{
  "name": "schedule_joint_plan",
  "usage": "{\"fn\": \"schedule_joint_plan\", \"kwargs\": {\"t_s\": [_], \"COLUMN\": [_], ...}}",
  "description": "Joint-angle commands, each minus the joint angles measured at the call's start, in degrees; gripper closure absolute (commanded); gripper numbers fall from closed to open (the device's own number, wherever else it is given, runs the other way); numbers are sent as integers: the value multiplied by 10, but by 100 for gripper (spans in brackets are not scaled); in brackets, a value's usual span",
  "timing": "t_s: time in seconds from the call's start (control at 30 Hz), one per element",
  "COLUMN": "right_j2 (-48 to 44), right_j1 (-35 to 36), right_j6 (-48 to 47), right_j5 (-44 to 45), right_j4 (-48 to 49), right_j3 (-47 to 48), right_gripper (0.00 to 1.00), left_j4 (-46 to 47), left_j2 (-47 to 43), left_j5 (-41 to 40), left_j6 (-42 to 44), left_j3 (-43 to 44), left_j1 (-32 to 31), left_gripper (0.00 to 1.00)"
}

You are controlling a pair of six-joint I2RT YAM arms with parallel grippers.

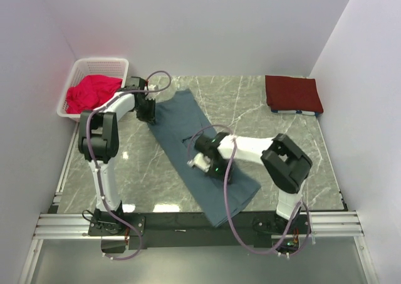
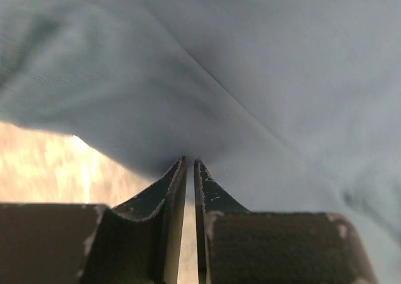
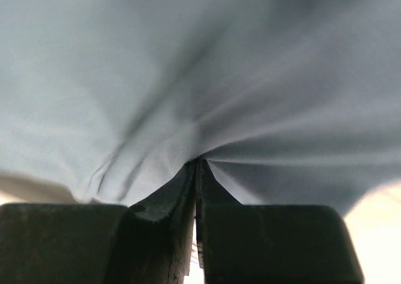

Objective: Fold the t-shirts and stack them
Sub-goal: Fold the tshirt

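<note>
Basket, maroon shirt well apart — left gripper, right gripper pinch blue-grey shirt.

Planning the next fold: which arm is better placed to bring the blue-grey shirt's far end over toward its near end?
Left, likely. The left gripper pinches the blue-grey shirt at its far end; the right gripper pinches it nearer its near end.

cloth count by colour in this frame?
blue-grey shirt: 1
maroon shirt: 1, folded
red cloth in the basket: 1
total: 3
Not counted: a blue-and-white sliver under the maroon shirt, too small to identify.
</note>
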Motion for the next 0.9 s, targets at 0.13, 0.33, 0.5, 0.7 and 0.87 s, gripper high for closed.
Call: {"fn": "schedule_joint_plan", "kwargs": {"t_s": [0.13,0.33,0.5,0.7,0.87], "right_j2": [-62,-114,-92,-9,65], "right_j1": [79,-12,-129,-225,-239], "right_j6": [61,79,102,188,288], "right_j5": [-254,-274,-240,-278,-339], "right_j4": [-30,-7,28,95,169], "right_j3": [43,103,174,281,316], "right_gripper": [89,87,87,87,87], "left_j4": [-33,-76,-49,59,78], "left_j2": [116,240,236,46,-51], "left_j5": [2,28,31,74,182], "left_j6": [20,42,31,-9,-44], "left_j3": [157,375,451,266,96], "left_j1": [-25,-72,-78,-62,-61], "left_gripper": [84,82,68,52,52]}}
